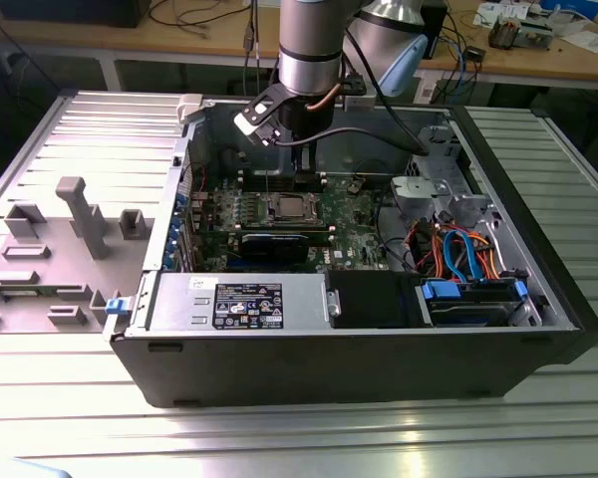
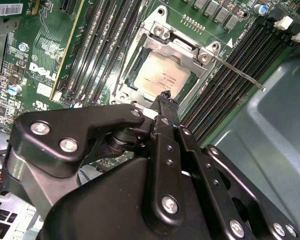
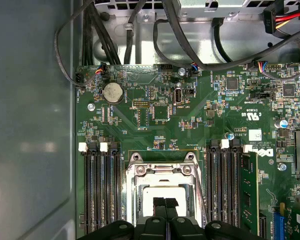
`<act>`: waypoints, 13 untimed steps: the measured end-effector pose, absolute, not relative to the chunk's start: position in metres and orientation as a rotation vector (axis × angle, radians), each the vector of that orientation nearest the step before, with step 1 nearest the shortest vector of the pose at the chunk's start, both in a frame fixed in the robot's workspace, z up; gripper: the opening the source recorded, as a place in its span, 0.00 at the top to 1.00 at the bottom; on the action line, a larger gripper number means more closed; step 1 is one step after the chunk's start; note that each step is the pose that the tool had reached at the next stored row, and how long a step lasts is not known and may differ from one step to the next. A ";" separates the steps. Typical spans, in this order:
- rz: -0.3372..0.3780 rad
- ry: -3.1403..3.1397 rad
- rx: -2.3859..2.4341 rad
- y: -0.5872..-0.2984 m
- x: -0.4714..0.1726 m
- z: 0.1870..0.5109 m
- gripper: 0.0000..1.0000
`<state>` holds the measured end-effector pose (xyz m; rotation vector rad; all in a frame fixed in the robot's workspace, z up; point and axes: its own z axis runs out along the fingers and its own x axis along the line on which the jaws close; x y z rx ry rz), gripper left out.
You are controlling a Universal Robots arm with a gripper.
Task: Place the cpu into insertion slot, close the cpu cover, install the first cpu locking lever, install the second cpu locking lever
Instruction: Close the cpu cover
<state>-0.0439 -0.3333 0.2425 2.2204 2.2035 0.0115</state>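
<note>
Your cpu [image 2: 162,80] is seated, cpu cover [image 2: 177,44] down; one locking lever [image 2: 240,74] juts unlatched; the gripper [image 3: 165,202] is pinched together, empty.

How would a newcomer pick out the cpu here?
Look inside the open computer case, at the green circuit board. Between two banks of long black slots sits a silvery metal frame; the cpu is the pale square chip in its window.

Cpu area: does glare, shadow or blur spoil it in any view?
First wrist view: the cpu washes out near white behind the gripper. Second wrist view: cpu evenly lit and sharp, the close gripper body dark. Exterior view: glare streaks on the table slats; cpu small but lit.
</note>
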 end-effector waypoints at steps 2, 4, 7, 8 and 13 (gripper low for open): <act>0.011 2.204 2.220 -0.333 -0.044 0.242 0.89; 0.012 2.204 2.220 -0.333 -0.045 0.242 0.89; 0.011 2.204 2.220 -0.333 -0.046 0.242 0.89; 0.011 2.204 2.220 -0.333 -0.046 0.242 0.89; 0.012 2.204 2.220 -0.333 -0.046 0.242 0.89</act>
